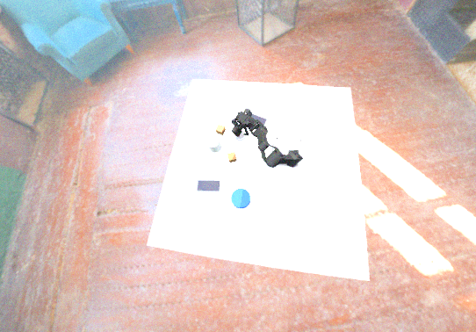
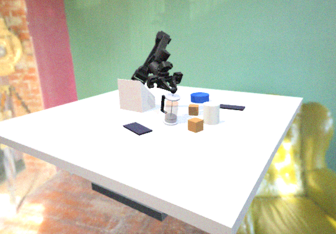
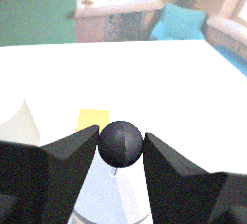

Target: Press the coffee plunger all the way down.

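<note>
Dark and round, the plunger knob (image 3: 120, 143) sits clamped between the tool (image 3: 120, 145) fingers, directly above the glass press (image 2: 171, 109) standing upright on the white bench (image 2: 186, 163) near two tan cubes. Only a short stub of rod shows below the knob, its axis vertical, so any remaining push must go straight down.
</note>
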Tool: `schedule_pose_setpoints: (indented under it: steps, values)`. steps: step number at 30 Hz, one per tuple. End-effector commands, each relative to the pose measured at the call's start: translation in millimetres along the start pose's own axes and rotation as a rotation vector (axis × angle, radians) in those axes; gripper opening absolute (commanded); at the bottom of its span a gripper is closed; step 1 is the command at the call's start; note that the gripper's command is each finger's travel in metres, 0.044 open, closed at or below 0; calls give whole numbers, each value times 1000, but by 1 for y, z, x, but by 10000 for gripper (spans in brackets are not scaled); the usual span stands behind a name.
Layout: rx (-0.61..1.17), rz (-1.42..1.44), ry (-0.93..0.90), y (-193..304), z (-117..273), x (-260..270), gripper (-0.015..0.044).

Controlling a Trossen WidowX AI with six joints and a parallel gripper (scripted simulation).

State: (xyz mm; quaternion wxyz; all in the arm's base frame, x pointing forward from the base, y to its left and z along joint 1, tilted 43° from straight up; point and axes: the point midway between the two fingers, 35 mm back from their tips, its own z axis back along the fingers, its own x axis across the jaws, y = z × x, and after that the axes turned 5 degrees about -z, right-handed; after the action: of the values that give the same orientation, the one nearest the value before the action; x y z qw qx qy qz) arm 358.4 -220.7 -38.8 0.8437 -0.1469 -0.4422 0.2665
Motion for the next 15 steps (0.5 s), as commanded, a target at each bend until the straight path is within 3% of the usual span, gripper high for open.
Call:
schedule_pose_setpoints:
  steps: [1, 15]
  values:
    - [14, -5, 3, 4, -3, 0, 121]
    - [1, 0, 0, 0, -1, 0, 121]
